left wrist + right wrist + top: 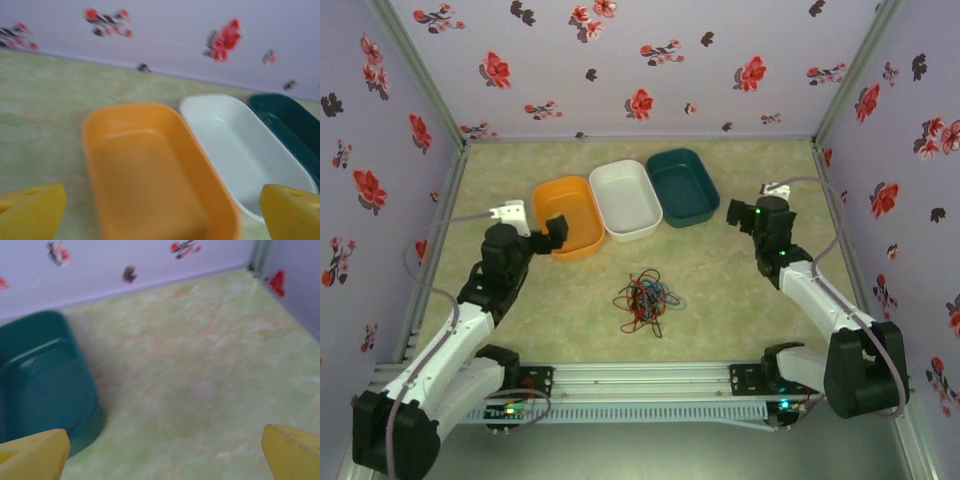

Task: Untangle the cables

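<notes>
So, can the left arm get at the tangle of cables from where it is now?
Probably yes. The cables lie in the open on the table, apart from the orange tray. Nothing stands between them and the left end effector, which is open.

The left arm (460, 335) and right arm (820, 295) are white tubes between bulky black joints, a thin grey cable (465, 217) looping along each. A green light (758, 212) glows on the right wrist. The left claw (555, 230) and right claw (736, 212) are black, with blocky yellow fingers (31, 212).
</notes>
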Action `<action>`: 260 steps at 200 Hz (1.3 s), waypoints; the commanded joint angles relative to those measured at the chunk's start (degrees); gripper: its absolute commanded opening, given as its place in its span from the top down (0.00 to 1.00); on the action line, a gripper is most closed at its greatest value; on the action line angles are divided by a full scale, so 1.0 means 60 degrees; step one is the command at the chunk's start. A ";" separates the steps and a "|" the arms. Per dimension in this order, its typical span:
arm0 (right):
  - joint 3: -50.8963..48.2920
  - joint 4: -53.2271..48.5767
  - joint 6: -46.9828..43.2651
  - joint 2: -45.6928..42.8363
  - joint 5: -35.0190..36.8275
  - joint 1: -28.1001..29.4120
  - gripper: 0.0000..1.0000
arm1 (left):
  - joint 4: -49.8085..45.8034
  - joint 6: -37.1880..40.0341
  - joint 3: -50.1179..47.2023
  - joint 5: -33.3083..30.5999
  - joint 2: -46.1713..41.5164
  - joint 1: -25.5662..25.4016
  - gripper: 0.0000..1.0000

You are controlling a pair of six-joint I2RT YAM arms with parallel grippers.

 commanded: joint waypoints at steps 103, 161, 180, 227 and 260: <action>0.1265 -0.4697 0.2020 0.0246 -0.2053 0.2085 0.14 | -0.0630 -0.1027 0.2026 -0.0128 0.4625 -0.3894 0.00; 0.1310 -0.5173 0.2523 0.0603 -0.3432 0.2251 0.29 | -0.1574 -0.0757 0.3317 0.0887 0.6133 -0.4290 0.07; 0.1276 -0.5408 0.2546 0.0722 -0.3760 0.2486 0.33 | -0.1911 -0.0821 0.3306 0.1220 0.6145 -0.4307 0.09; 0.1090 -0.5481 0.2680 0.0875 -0.4425 0.3297 0.41 | -0.2336 -0.1054 0.3205 0.2283 0.6161 -0.4313 0.16; 0.0983 -0.5532 0.2674 0.1217 -0.4774 0.3693 0.48 | -0.1781 -0.1569 0.2920 0.2676 0.6391 -0.4313 0.20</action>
